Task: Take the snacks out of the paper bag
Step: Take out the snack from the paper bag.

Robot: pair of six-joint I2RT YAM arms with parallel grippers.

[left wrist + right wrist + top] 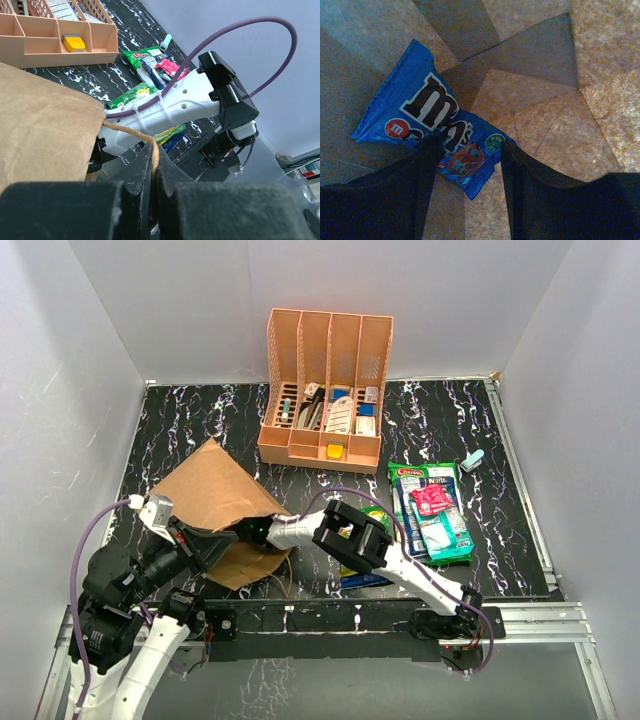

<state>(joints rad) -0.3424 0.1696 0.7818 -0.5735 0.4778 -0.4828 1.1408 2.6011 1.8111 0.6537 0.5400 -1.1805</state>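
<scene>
The brown paper bag (215,490) lies on its side at the left of the table, its mouth toward the arms. My left gripper (155,165) is shut on the bag's twisted cord handle (135,132), with the bag wall (45,130) beside it. My right gripper (470,145) is deep inside the bag and hidden in the top view. It stands open, its fingers either side of the lower end of a blue M&M's snack packet (430,115) lying flat on the bag's inner paper. Several snacks (430,510) lie on the table at the right.
An orange four-slot organiser (325,390) with stationery stands at the back centre. A green packet (377,515) and a blue one (362,580) lie under the right arm (350,535). A small teal item (472,460) sits beside the snack pile.
</scene>
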